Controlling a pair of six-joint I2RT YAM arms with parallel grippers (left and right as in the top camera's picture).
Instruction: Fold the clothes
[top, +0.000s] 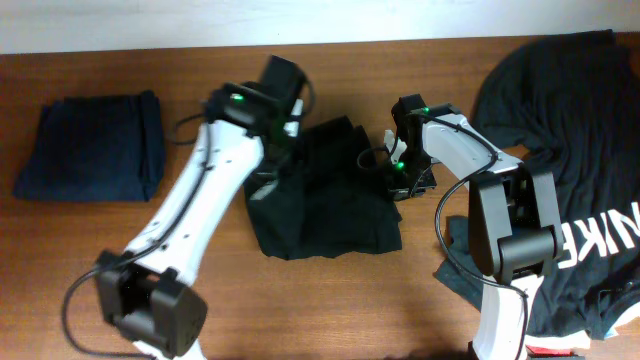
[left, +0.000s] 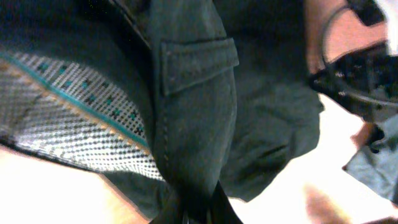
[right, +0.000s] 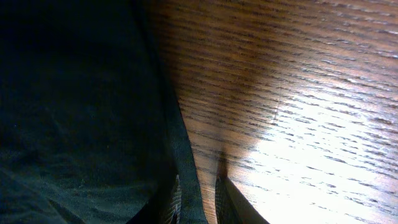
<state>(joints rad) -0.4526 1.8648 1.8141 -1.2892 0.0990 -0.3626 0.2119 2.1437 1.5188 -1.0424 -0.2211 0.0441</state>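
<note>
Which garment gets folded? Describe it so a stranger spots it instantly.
On the wooden table, look to the middle. The shorts lie there with one side lifted by my left gripper. Unlike the folded navy garment at left and the lettered T-shirt at right, they are plain black with a dotted pale waistband lining.

The overhead view is evenly lit and fairly sharp, with soft shadows on the table (top: 330, 300). The left wrist view is close and blurred, the shorts (left: 199, 124) soft-edged, its lower right washed out. The right wrist view is dim at left, with bright glare on wood grain at right
</note>
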